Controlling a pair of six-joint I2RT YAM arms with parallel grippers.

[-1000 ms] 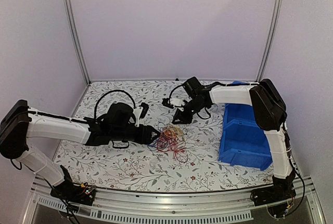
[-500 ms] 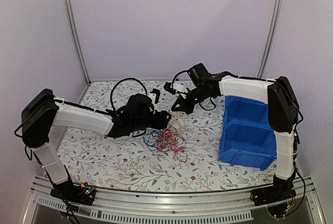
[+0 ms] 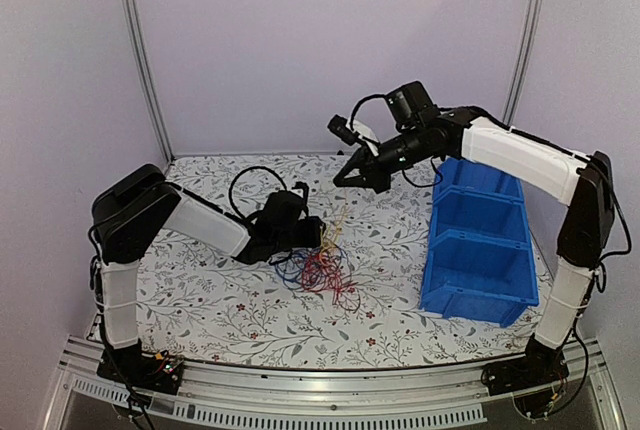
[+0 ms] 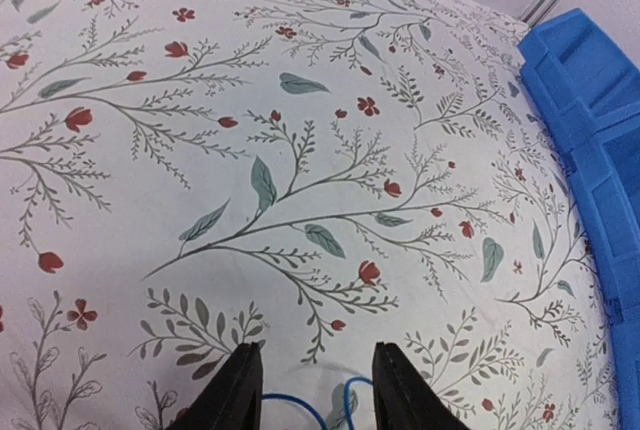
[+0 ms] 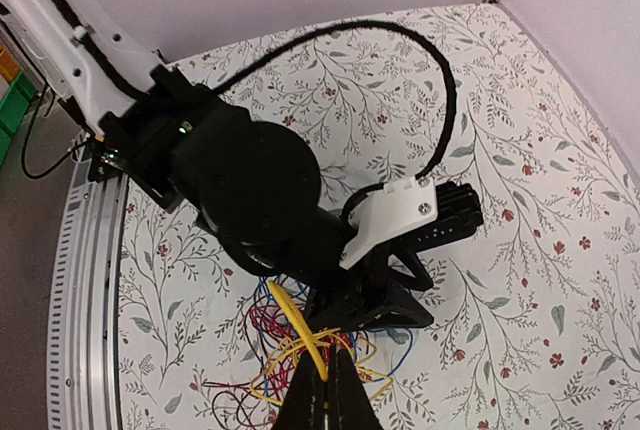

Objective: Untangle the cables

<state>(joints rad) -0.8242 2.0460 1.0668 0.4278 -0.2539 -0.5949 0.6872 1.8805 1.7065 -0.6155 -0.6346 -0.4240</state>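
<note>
Cable clump [image 3: 322, 272] sits mid-counter [image 3: 230, 312], toward the near edge. My right gripper [image 5: 322, 392] pinches a yellow strand [image 5: 295, 322], raised above the clump. My left gripper [image 4: 315, 370] is spread, with a blue strand [image 4: 285, 399] between its fingers. I'd clamp left on the blue, then draw the yellow up slowly and watch for snags.

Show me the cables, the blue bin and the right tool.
cables [image 3: 322, 272], top view, middle of the red clump.
bin [image 3: 470, 305], top view, near wall.
right tool [image 5: 323, 390], right wrist view, between the fingertips.
</note>
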